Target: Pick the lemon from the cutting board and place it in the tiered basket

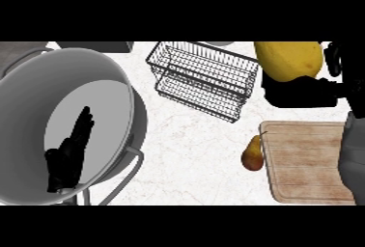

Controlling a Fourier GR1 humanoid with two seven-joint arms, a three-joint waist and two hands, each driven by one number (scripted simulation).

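Head view: smooth oval lemon beside wire-mesh tiered basket.

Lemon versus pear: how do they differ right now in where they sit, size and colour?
The lemon is held up by the right hand, off the cutting board; the pear lies on the counter against the board's left edge. The lemon looks bigger and bright yellow; the pear looks smaller and brownish orange. Neither is in the tiered basket.
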